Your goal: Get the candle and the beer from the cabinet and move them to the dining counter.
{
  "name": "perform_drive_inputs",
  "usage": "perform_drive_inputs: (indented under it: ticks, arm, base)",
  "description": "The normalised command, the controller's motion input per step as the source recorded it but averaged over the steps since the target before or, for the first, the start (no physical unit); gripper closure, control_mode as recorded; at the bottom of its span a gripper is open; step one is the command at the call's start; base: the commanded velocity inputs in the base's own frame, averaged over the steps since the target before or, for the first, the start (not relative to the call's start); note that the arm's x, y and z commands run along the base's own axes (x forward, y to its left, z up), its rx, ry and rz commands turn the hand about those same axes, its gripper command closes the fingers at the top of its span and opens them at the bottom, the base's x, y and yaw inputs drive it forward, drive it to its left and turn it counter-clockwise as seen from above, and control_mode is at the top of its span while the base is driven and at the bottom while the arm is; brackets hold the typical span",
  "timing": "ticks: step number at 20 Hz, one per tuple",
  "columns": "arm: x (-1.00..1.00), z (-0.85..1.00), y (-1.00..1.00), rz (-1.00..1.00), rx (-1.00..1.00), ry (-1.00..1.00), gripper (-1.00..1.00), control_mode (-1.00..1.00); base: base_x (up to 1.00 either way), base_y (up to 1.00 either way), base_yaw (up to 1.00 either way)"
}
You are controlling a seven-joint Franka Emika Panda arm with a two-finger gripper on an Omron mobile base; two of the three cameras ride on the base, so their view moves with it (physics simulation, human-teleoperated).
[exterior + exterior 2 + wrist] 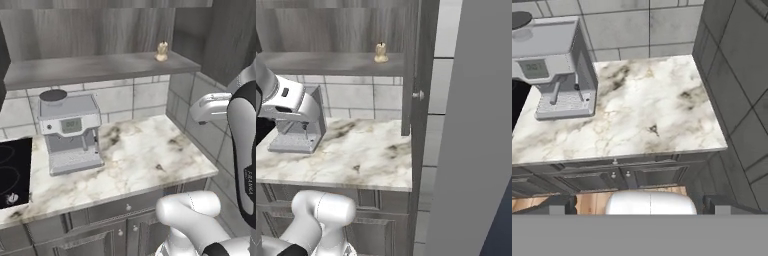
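A marble surface [145, 150] runs under the open cabinet [100, 67], with a coffee machine [67, 132] standing on it to the left. The candle [161, 51] stands upright on the cabinet shelf, well above and to the right of the coffee machine; no beer is visible there. The end effector [640, 206] hangs above and in front of the surface, fully open and empty. A good approach likely means rising level with the shelf, then closing gently around the tiny candle.
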Motion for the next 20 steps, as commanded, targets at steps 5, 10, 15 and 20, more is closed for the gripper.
perform_drive_inputs:
  ticks: [5,10,15,20]
  arm:
    - [0.0,0.0,0.0,0.0,0.0,0.0,-1.0,1.0]
    - [0.0,0.0,0.0,0.0,0.0,0.0,-1.0,1.0]
    - [0.0,0.0,0.0,0.0,0.0,0.0,-1.0,1.0]
    - [0.0,0.0,0.0,0.0,0.0,0.0,-1.0,1.0]
  base:
    - [0.4,0.31,-0.18]
    - [0.24,0.23,-0.16]
    - [0.24,0.24,-0.15]
    - [0.24,0.24,-0.16]
